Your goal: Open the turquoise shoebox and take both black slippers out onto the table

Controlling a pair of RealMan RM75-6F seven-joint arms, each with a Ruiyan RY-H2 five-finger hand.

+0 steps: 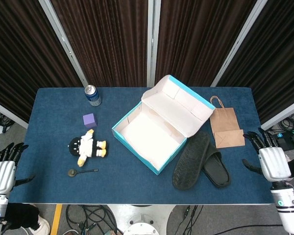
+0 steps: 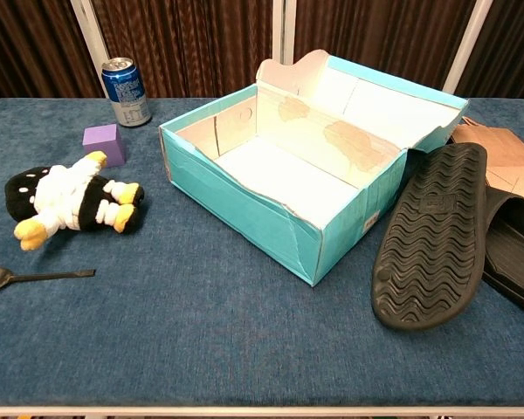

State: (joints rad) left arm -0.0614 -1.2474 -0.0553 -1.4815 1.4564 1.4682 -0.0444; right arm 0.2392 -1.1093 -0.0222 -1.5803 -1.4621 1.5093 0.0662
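The turquoise shoebox (image 1: 137,140) (image 2: 244,207) stands open in the middle of the table, lid tipped back, its white inside bare. Two black slippers lie on the cloth to its right. One slipper (image 1: 190,161) (image 2: 432,234) is sole-up, leaning partly over the other slipper (image 1: 217,169) (image 2: 511,249). My right hand (image 1: 273,161) hangs off the table's right edge, fingers apart, holding nothing. My left hand (image 1: 2,171) is low beyond the left edge, fingers spread, holding nothing. Neither hand shows in the chest view.
A brown paper bag (image 1: 226,127) (image 2: 498,148) lies behind the slippers. Left of the box are a blue can (image 1: 92,95) (image 2: 126,91), a purple cube (image 1: 89,120) (image 2: 103,143), a plush penguin (image 1: 86,147) (image 2: 68,200) and a spoon (image 1: 81,172) (image 2: 31,277).
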